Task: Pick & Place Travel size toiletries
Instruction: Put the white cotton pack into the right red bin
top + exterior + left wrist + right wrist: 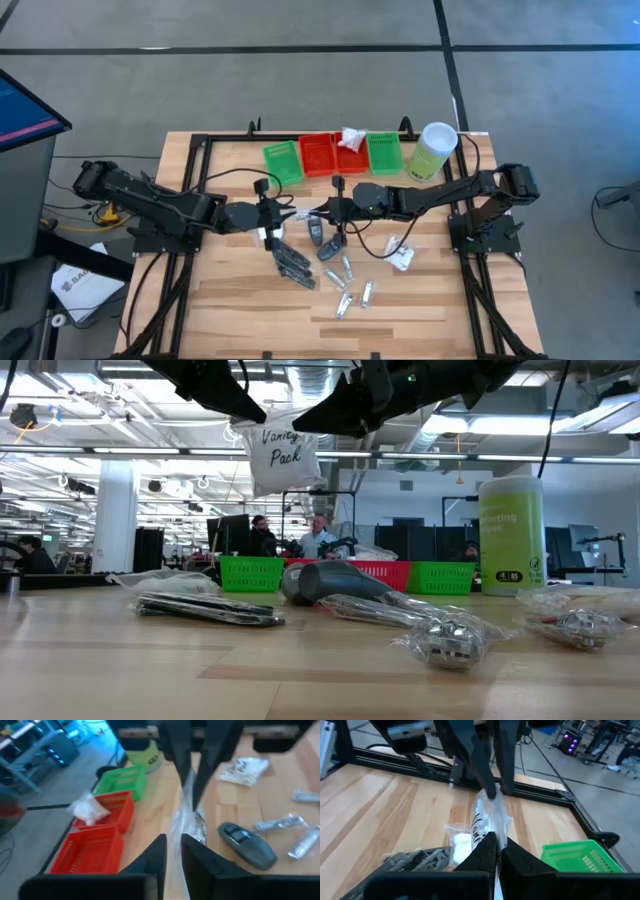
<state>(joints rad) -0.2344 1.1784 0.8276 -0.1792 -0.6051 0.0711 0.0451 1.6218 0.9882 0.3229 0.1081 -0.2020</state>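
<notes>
A clear packet lettered "Vanity Pack" (280, 455) hangs in the air over the middle of the table, between my two grippers. My left gripper (283, 215) reaches in from the table's left and my right gripper (318, 211) from the right; the right one is shut on the packet, and the left one is opening to let it go. Below them on the wood lie a dark grey oval piece (316, 231), black narrow pieces in wrap (292, 262), several small silver tubes (350, 285) and a white soft packet (400, 252). My left gripper has the packet's upper left corner (246, 422) between its two fingers, which stand only a narrow gap apart (172, 857). It comes slanting down from the table's left. The packet hangs below it, clear of the table. My right gripper pinches the packet's upper right edge (492, 827) between its two fingers. It comes slanting down from the table's right, facing the left gripper. The packet hangs below both grippers, upright and clear of the table.
Along the far edge stand a green tray (282, 162), two red trays (322, 157) with a white packet (350, 138) in the right-hand one, another green tray (384, 152) and a tall pale green cylinder (433, 150). A black frame (200, 145) borders the table.
</notes>
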